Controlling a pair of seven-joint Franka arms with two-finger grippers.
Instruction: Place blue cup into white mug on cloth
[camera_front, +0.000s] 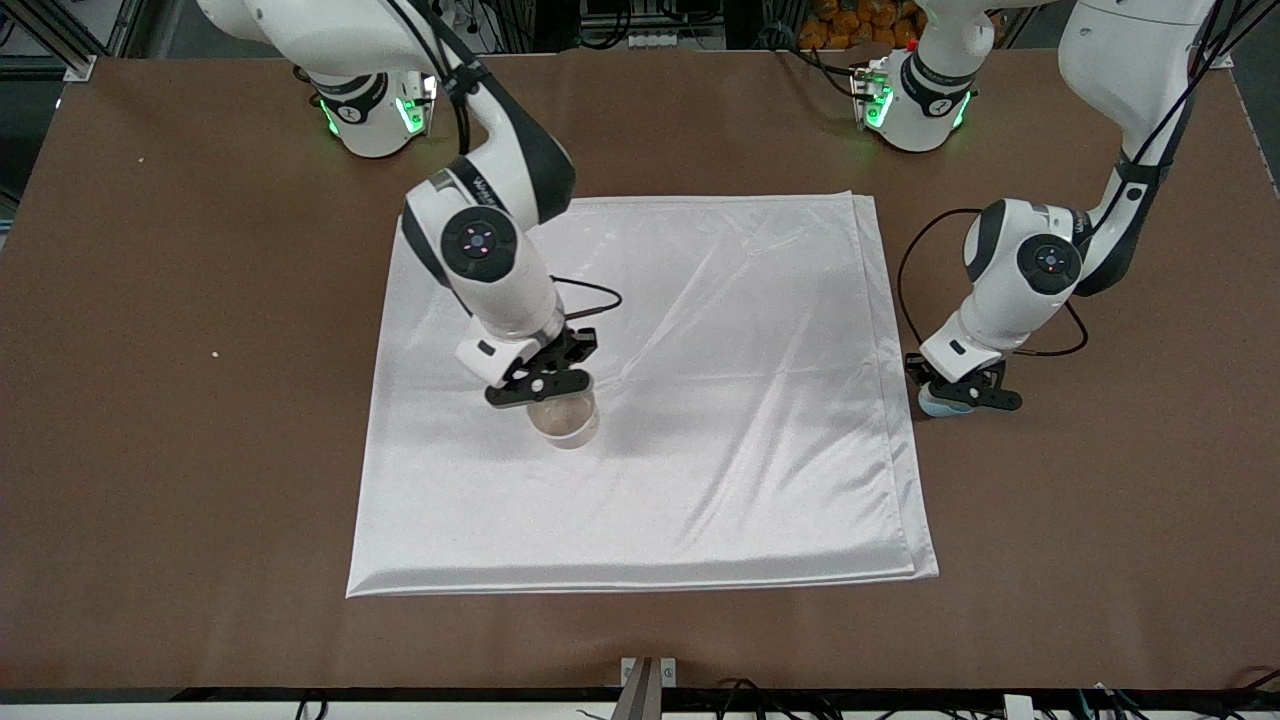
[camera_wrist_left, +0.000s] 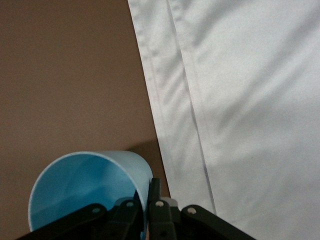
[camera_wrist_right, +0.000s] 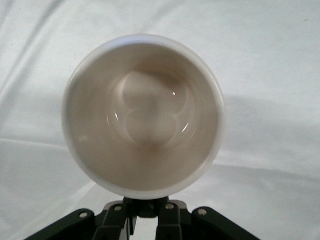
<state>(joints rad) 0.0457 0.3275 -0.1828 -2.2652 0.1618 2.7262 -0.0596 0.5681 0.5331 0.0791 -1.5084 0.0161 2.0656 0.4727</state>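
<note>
Beside the cloth, left gripper pinches blue cup's rim; right gripper pinches white mug; thin-wall grip risks slipping during lift.

The right arm reached down from its base, wrist bent low, and the right gripper sat clamped on the white mug. The left arm folded down steeply at its end of the table, and the left gripper was closed on the blue cup's wall.
</note>
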